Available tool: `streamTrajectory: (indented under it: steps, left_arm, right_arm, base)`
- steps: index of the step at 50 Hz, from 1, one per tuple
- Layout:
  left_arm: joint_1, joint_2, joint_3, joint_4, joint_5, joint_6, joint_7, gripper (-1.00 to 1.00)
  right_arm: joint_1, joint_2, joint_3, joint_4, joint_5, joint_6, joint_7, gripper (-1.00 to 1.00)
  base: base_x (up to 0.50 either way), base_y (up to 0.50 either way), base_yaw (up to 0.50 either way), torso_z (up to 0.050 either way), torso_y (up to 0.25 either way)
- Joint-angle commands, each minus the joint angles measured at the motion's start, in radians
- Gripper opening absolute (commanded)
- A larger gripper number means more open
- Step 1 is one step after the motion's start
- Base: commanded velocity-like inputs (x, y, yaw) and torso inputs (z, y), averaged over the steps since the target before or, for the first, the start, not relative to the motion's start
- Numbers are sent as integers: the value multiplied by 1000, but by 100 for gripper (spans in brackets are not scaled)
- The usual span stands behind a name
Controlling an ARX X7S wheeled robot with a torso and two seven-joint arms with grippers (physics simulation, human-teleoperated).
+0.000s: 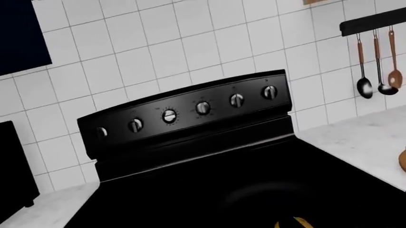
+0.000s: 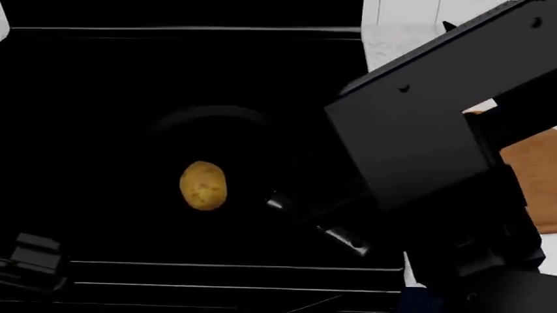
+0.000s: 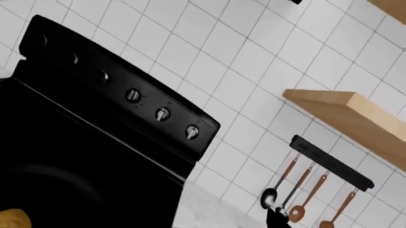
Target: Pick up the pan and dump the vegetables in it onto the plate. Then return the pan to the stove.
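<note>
The pan (image 2: 209,163) sits on the glossy black stove (image 2: 104,72), its round body almost lost against the cooktop, with only a faint grey rim arc showing at its far side. Inside it lies the one vegetable, a small speckled yellow-brown potato (image 2: 203,186), resting on the pan floor. The pan's handle (image 2: 317,228) runs from the rim toward the robot, its shiny neck glinting just beside the bulky black right arm (image 2: 426,143), which hangs over that side of the stove and hides its own pincer in the head view; I cannot tell whether that pincer is apart or together. The left pincer (image 2: 35,261) shows only as a dark shape at the stove's near edge, well apart from the potato, and its state cannot be told either. Beyond the right arm, part of the wooden plate (image 2: 531,182) shows on a pale marbled surface (image 1: 362,137).

Behind the cooktop rises a black panel with silver knobs (image 1: 203,108), backed by a white tiled wall (image 1: 190,42). A black rail holds hanging ladles and spoons (image 1: 377,66), and a wooden shelf (image 3: 355,114) juts out above it.
</note>
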Motion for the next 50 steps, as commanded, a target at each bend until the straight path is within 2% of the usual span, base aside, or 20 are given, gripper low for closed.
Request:
streamTrajectory:
  steps: [1, 9, 12, 15, 16, 17, 19, 22, 26, 32, 40, 50]
  left_arm:
    - [0, -12, -45, 4, -81, 8, -40, 100]
    - [-4, -22, -45, 8, -111, 4, -65, 100]
    - [-24, -39, -50, 15, -167, -10, -105, 100]
    - [-50, -98, -75, 16, -340, 3, -235, 100]
    - [-59, -119, -81, 16, -397, 5, -278, 100]
    - [-74, -151, -94, 16, -477, 13, -337, 100]
    - [-90, -190, -87, 15, -549, 23, -404, 100]
    - [-100, -208, -99, 9, -613, 36, -440, 100]
    - [-106, -235, -92, 6, -636, 55, -471, 100]
    - [-79, -252, -78, -3, -623, 97, -473, 100]
    - [-56, -268, -73, -9, -618, 129, -477, 100]
    - [-56, -275, -55, -17, -621, 142, -490, 100]
  right_arm:
    - [55, 21, -53, 8, 20, -23, -8, 100]
    - [-32, 50, -40, -19, 2, -76, -31, 100]
    - [-51, 49, -26, -16, 43, -104, -35, 100]
    - [-50, 39, -20, 49, 187, -149, -61, 100]
    - [-28, 42, -39, 60, 224, -141, -56, 100]
    - [18, 51, -88, 106, 344, -148, -36, 100]
    - [81, 61, -135, 146, 448, -166, -2, 100]
    - [114, 63, -149, 184, 525, -190, -17, 100]
    - [132, 50, -173, 251, 554, -178, -65, 100]
    - [160, 19, -192, 353, 492, -129, -143, 100]
    - [59, -5, -206, 399, 400, -112, -227, 100]
    - [9, -5, -284, 395, 492, -152, -153, 100]
  base:
    - [500, -117, 0, 48, 68]
    - [500, -115, 0, 48, 70]
    - [500, -115, 0, 48, 68]
    - [182, 0, 0, 32, 46]
    - [0, 0, 0, 0, 0]
    - [0, 0, 0, 0, 0]
    - [0, 0, 0, 0, 0]
    - [0, 0, 0, 0, 0]
    - [0, 0, 0, 0, 0]
    - [0, 0, 0, 0, 0]
    - [0, 0, 0, 0, 0]
    - [0, 0, 0, 0, 0]
